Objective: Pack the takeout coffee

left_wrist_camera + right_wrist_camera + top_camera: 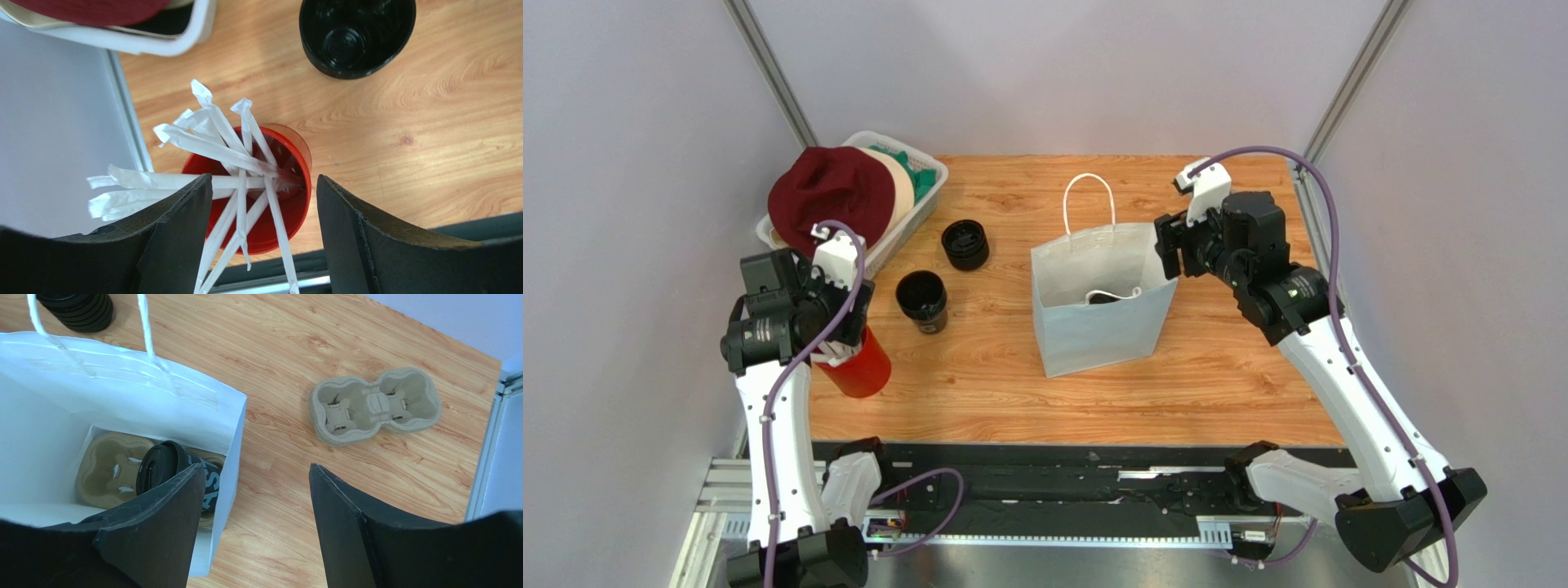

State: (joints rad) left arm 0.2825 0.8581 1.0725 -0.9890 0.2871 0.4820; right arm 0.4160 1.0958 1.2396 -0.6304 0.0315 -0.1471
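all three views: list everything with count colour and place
paper bag: one, pale blue, upright mid-table
lidded cup: one, dark, inside the bag
tray in bag: one, brownish pulp, under that cup
spare tray: one, grey pulp, table beside the bag
open cup: one, black, left of the bag
lid stack: one, black, behind the open cup
straw cup: one, red, white straws, near-left edge
bin: one, white, far left
hat: one, maroon, in the bin
left gripper: open, above the straw cup
right gripper: open, by the bag's right side
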